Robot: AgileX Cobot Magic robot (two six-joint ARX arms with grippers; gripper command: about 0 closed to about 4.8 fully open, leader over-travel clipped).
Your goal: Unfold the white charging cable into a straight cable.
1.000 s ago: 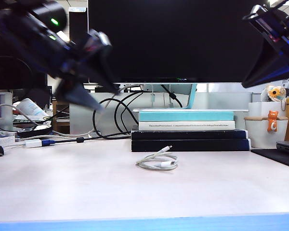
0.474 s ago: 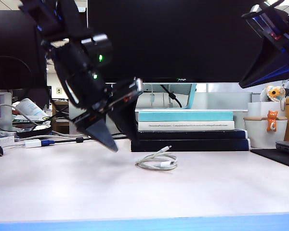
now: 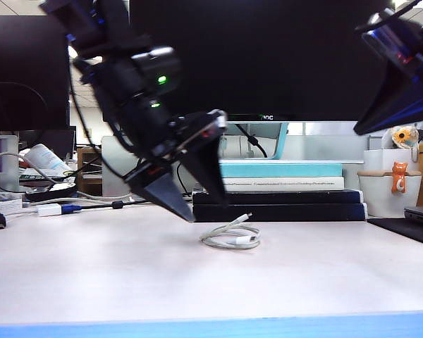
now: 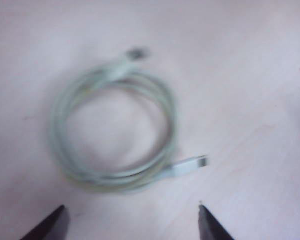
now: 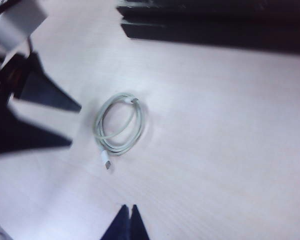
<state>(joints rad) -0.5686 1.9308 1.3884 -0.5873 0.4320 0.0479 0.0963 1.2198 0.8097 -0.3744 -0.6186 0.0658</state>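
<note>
Cable, thin glossy white charging one, sits coiled in a small loop on the pale bench in front of the dark stacked books, untouched. Left claw hangs wide apart just beside it; I'd pinch near a plug end, not the whole bundle. Right claw is pinched closed, empty, well above.

Coiled white charging cable, seemingly untouched

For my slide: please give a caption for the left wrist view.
Open left gripper above the coiled white cable on the table.
</note>
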